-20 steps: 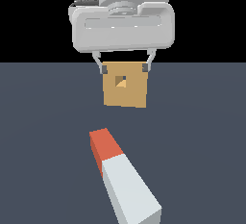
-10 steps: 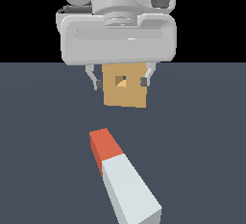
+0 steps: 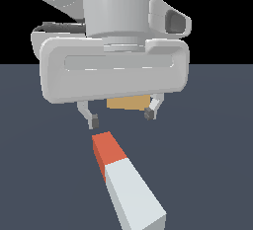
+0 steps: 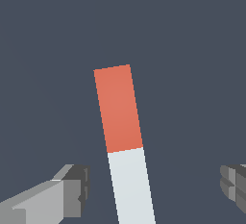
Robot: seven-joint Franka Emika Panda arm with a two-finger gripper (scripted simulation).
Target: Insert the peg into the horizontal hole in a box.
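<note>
Released pincer [image 3: 121, 119] hangs above the peg [image 3: 126, 179], fingers spread wide.

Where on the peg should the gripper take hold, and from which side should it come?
Probably the pale part of the peg, coming straight down from above. The peg lies flat on the floor, with long, parallel side faces for the fingers to close across. The open gripper is above the red end, and in the wrist view the pale part lies between the fingers. That leaves the red end free for the box.
</note>
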